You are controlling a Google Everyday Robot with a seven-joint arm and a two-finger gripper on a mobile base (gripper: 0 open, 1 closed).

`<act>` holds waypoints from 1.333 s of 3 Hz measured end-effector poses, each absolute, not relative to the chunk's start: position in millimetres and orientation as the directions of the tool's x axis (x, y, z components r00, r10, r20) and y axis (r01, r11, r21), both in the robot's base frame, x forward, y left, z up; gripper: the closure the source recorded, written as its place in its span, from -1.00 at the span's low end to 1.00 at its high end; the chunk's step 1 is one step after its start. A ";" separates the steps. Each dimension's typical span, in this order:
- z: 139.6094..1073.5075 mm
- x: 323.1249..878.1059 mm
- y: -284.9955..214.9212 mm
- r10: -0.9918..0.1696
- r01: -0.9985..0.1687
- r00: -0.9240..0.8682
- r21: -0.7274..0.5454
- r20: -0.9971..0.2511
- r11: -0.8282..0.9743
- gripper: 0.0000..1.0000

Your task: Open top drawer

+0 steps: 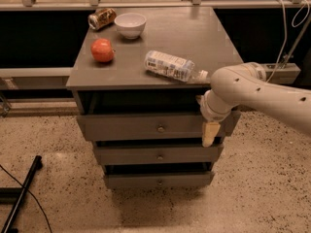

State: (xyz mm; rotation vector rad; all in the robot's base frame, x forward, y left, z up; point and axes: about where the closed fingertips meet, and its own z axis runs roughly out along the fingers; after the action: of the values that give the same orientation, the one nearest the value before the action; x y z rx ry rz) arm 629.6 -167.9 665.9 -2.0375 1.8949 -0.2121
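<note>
The top drawer [126,126] is the widest grey front of the cabinet, with a small round knob [160,128] at its centre. A dark gap shows between it and the tabletop [194,38]. My gripper [210,134] hangs in front of the drawer's right end, well to the right of the knob. It comes off the white arm [262,93], which reaches in from the right. The mid-sized drawer [131,155] and the narrowest drawer [136,181] sit below.
On the tabletop lie a plastic bottle [170,66] on its side near the front right edge, a red apple [102,50], a white bowl [130,24] and a tipped can [102,18]. A black bar [22,198] and a cable lie on the speckled floor at left.
</note>
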 end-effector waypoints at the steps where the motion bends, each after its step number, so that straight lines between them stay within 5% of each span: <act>1: 654.9 631.9 -171.8 -0.986 -0.946 0.088 -0.323 -0.144 -0.037 -1.00; 2: 643.3 633.7 -177.4 -0.981 -0.956 0.076 -0.293 -0.176 -0.021 -0.75; 3: 640.4 630.7 -179.6 -0.975 -0.961 0.075 -0.275 -0.209 -0.015 -0.29; 4: 646.5 621.7 -180.7 -0.972 -0.962 0.084 -0.271 -0.219 -0.022 -0.28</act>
State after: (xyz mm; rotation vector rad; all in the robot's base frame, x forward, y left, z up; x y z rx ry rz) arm 621.7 -180.7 646.5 -2.0236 1.9154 -0.0392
